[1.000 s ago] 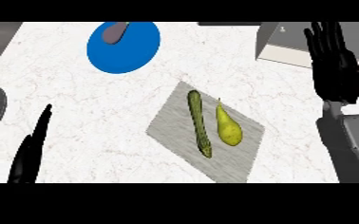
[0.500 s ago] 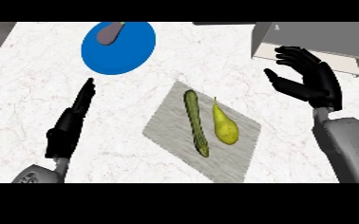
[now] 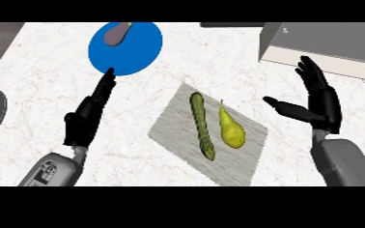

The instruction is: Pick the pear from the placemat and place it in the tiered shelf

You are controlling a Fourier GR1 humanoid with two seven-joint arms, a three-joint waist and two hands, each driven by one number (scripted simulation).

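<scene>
A yellow-green pear (image 3: 230, 129) lies on the grey placemat (image 3: 176, 128), stem pointing away from me, next to a long green vegetable (image 3: 202, 125). My right hand (image 3: 318, 102) hovers open to the right of the placemat, thumb stretched toward the pear and apart from it. At the left of the placemat my left hand (image 3: 89, 112) is open with straight fingers, holding nothing. The grey tiered shelf (image 3: 314, 48) sits at the far right, beyond my right hand.
A blue plate (image 3: 139, 50) with a purple eggplant (image 3: 118, 34) on it lies at the far left, just past my left fingertips. A dark rounded object (image 3: 2, 107) shows at the left edge. White marble counter (image 3: 43, 72) surrounds the placemat.
My right hand has come down from the shelf toward the placemat and turned its thumb inward. The left hand has risen and moved forward toward the blue plate. The pear has not moved.
</scene>
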